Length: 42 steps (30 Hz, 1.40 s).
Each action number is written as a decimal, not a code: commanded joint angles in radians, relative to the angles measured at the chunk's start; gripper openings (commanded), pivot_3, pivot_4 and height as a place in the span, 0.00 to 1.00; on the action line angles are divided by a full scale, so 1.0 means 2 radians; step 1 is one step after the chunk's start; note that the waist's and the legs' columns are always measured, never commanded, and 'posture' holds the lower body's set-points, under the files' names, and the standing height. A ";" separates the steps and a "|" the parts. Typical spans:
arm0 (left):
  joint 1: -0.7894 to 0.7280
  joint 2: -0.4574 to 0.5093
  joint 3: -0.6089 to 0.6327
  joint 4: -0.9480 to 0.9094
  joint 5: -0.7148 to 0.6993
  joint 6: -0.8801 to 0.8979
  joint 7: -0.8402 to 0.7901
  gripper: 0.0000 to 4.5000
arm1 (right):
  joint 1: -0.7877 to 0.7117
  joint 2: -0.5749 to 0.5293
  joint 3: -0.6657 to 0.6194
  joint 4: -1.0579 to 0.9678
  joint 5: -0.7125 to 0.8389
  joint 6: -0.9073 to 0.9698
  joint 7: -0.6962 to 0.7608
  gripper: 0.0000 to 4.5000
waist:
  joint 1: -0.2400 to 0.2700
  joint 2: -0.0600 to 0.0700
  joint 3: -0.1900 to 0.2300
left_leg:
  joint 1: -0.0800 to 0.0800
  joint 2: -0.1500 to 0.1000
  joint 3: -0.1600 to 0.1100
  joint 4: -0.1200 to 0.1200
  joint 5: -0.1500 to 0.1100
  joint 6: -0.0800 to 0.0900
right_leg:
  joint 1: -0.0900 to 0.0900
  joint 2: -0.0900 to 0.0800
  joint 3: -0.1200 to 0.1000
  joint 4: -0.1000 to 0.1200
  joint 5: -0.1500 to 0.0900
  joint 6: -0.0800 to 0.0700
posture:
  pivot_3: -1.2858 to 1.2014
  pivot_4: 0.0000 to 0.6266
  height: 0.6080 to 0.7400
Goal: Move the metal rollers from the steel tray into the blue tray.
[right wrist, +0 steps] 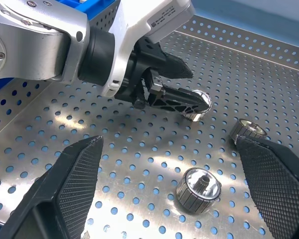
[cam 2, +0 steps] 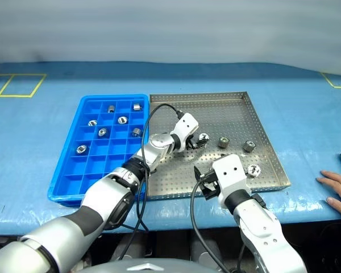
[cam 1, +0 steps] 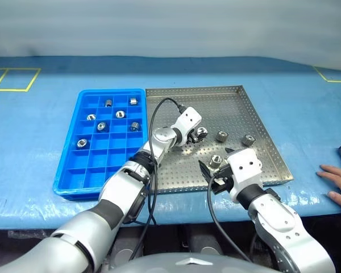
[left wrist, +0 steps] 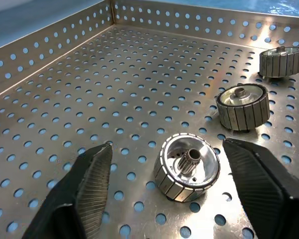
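Blue sheeting covers the table, with yellow tape marks at the far corners. Going left to right: the blue tray sits at 9 o'clock of the steel tray, their rims just beside each other. Seven rollers are counted in its compartments, one per cell, all in the far half; the near cells look free.

The left gripper is seen low over the steel tray floor, fingers partly open and standing either side of the targeted roller, not touching it; nothing is held yet. This roller stands on its end, open end toward the wrist camera, leaning slightly. Judged step: closing on it for pickup. For a good grip, the roller should be kept centred between the pads, since it sits a little nearer the one finger; uneven contact could roll or flip it. A clean lift before swinging toward 9 o'clock is advised, so the rims are cleared.

Four more rollers lie further right in the steel tray: one at 3 o'clock of the target, one beyond it, two near the front. The right gripper hovers over one of those front rollers, jaws wide, empty.

A person's hand rests on the table at the far right.

Rollers look like: shiny silver, short cylinders, segmented ribbed outer band, hollow face with a small splined hub. Smooth metal, likely slippery.
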 commanded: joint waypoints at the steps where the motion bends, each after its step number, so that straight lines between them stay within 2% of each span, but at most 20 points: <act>1: -0.017 -0.070 -0.004 0.003 0.006 -0.014 -0.004 0.66 | -0.001 0.002 -0.007 -0.020 -0.003 -0.006 -0.002 1.00 | -0.001 0.000 0.000 | 0.000 0.000 0.000 0.000 0.000 0.000 | 0.000 0.000 0.000 0.000 0.000 0.000 | 0.46 0.24 1.00; 8: -0.014 -0.069 -0.001 0.004 0.005 -0.015 -0.008 0.66 | 0.004 0.002 -0.008 -0.022 -0.004 -0.006 -0.003 1.00 | -0.001 0.000 0.000 | 0.000 0.000 0.000 0.000 0.000 0.000 | 0.000 0.000 0.000 0.000 0.000 0.000 | 0.46 0.24 1.00; 11: -0.013 -0.067 0.000 0.005 0.006 -0.015 -0.008 0.54 | 0.002 0.002 -0.008 -0.022 -0.004 -0.007 -0.002 1.00 | -0.001 0.000 0.000 | 0.000 0.000 0.000 0.000 0.000 0.000 | 0.000 0.000 0.000 0.000 0.000 0.000 | 0.46 0.24 1.00; 16: -0.013 -0.066 0.000 0.005 0.008 -0.014 -0.008 0.20 | 0.000 0.004 -0.006 -0.021 -0.004 -0.007 -0.003 1.00 | -0.001 0.000 0.000 | 0.000 0.000 0.000 0.000 0.000 0.000 | 0.000 0.000 0.000 0.000 0.000 0.000 | 0.46 0.24 1.00; 25: -0.010 -0.065 0.000 0.002 0.010 -0.015 -0.015 0.19 | 0.002 0.006 -0.006 -0.021 -0.005 -0.008 -0.004 1.00 | -0.001 0.000 0.000 | 0.000 0.000 0.000 0.000 0.000 0.000 | 0.000 0.000 0.000 0.000 0.000 0.000 | 0.46 0.24 1.00; 30: -0.011 -0.051 0.010 -0.033 -0.006 -0.020 -0.040 0.19 | -0.001 0.008 -0.005 -0.018 -0.003 -0.009 -0.003 1.00 | -0.001 0.000 0.000 | 0.000 0.000 0.000 0.000 0.000 0.000 | 0.000 0.000 0.000 0.000 0.000 0.000 | 0.47 0.24 1.00; 35: 0.016 -0.011 0.031 -0.174 -0.049 0.008 -0.070 0.19 | -0.018 0.007 0.002 -0.012 0.001 -0.006 0.004 1.00 | 0.000 0.000 0.000 | 0.000 0.000 0.000 0.000 0.000 0.000 | 0.000 0.000 0.000 0.000 0.000 0.000 | 0.49 0.24 1.00; 42: 0.131 0.098 0.060 -0.467 -0.069 0.121 -0.051 0.19 | -0.069 0.002 0.025 0.010 0.013 -0.002 0.029 1.00 | -0.001 0.001 0.000 | 0.002 0.001 0.001 -0.001 0.000 0.000 | 0.000 0.001 0.002 0.002 0.001 0.000 | 0.53 0.24 1.00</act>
